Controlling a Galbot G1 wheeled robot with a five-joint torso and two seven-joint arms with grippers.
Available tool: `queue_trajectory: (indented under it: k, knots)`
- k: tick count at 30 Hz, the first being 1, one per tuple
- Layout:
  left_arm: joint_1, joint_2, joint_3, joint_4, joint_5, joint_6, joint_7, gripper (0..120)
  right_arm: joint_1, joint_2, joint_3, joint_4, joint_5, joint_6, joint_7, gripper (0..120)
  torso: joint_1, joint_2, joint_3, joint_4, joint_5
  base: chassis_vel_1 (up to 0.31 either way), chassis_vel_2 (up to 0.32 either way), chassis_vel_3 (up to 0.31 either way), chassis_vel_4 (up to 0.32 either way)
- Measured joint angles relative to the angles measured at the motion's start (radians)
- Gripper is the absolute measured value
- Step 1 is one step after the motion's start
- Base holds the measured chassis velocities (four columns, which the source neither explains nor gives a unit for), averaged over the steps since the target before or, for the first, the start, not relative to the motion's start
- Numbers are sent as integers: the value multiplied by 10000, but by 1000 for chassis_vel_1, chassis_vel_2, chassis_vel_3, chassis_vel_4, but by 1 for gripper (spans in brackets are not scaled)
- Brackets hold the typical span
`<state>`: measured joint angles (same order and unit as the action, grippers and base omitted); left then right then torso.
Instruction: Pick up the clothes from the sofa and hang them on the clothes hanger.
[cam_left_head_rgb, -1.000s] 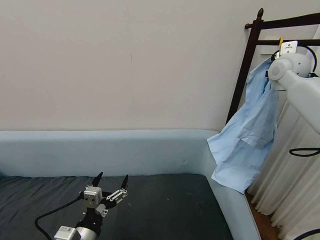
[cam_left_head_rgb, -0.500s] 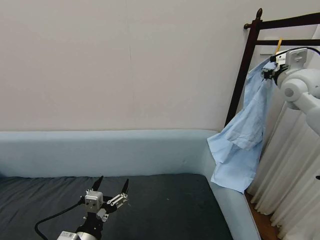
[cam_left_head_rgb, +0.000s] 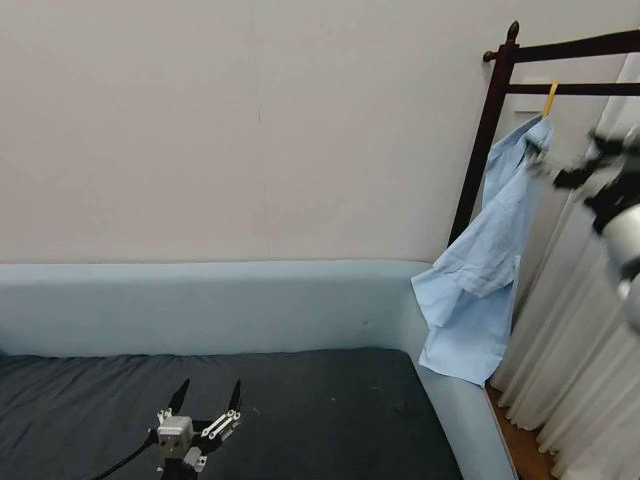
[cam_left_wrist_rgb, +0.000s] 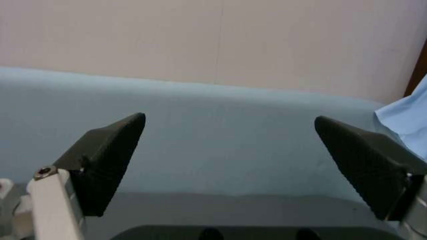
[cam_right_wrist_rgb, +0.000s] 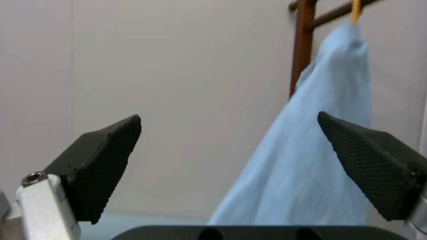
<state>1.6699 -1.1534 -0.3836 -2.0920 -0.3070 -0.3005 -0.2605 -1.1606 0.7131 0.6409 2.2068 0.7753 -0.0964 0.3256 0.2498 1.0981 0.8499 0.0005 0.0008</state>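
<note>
The light-blue shirt (cam_left_head_rgb: 483, 270) hangs from a yellow hanger (cam_left_head_rgb: 550, 98) on the dark wooden clothes rack (cam_left_head_rgb: 490, 130), and its lower part drapes onto the arm of the sofa (cam_left_head_rgb: 250, 300). Near the shirt's upper part, the right gripper (cam_right_wrist_rgb: 228, 119) is spread wide and holds nothing. The left gripper (cam_left_head_rgb: 211, 385), likewise spread and empty, hovers low over the dark seat cushion (cam_left_head_rgb: 330, 410).
</note>
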Motion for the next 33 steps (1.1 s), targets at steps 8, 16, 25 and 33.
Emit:
queue_trajectory:
  k: [8,16,25,33]
  knots:
    - [1095,-1005,-344,290,966,-1207,691,100,-5665,3838,-279,-18,-5326,3588,-2213,100,-5,3,-4,-11,0,0,0,0,0]
    - [1707,-1650,-771,368,1573,-2061,783,100,-7286,6035,-554,-593,-7007,5395,-2735,100,-4,2,-2,-8,0,0,0,0,0]
    - [1731,-1639,-807,333,1631,-2100,725,100,-7407,6138,-552,-649,-6998,5400,-2677,100,-2,1,-1,-7,1,0,0,0,0]
    - [1712,-1619,-798,321,1618,-2085,708,100,-7448,6111,-570,-656,-6922,5326,-2641,100,-1,0,-1,-7,2,0,0,0,0]
